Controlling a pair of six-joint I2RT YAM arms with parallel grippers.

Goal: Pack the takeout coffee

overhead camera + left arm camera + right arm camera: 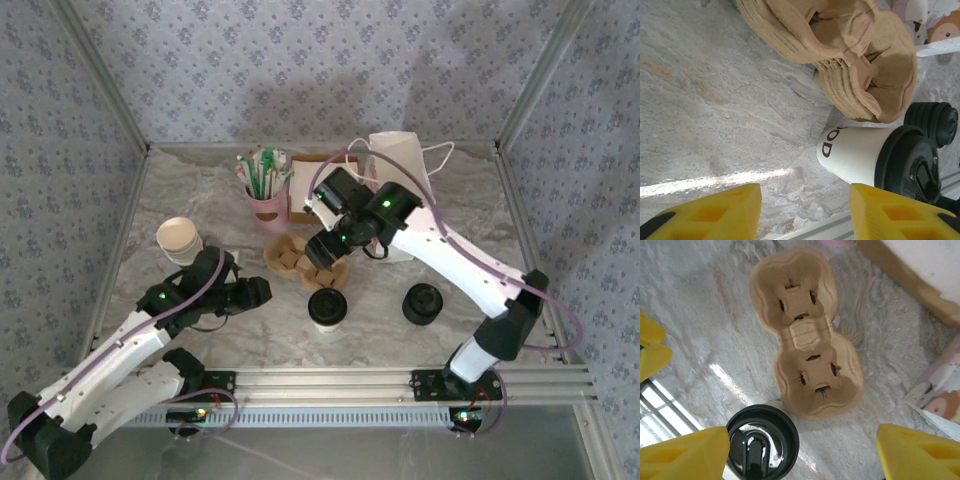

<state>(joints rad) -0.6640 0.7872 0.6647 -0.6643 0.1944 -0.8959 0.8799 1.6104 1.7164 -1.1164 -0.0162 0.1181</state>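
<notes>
Right hand [801, 439], cropped coffee [762, 444] seemingly untouched

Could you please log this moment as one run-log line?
left gripper: open, near takeout coffee | right gripper: open, above cup carrier | takeout coffee: upright beside cup carrier, unpacked

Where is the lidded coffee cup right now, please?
Top view: the takeout coffee stands mid-table, just below the cup carrier, left of the spare lids.

Cream-white takeout coffee [855, 157] wearing a glossy black lid [907, 165], black lettering running along its side, pulp carrier [807, 365] showing tan-brown, table [270, 335] spreading grey-white marbling, spare lids [423, 303] sitting all black, pink holder [266, 210] carrying green-and-white sticks [262, 172], walls [300, 70] wearing pale blue floral print.
</notes>
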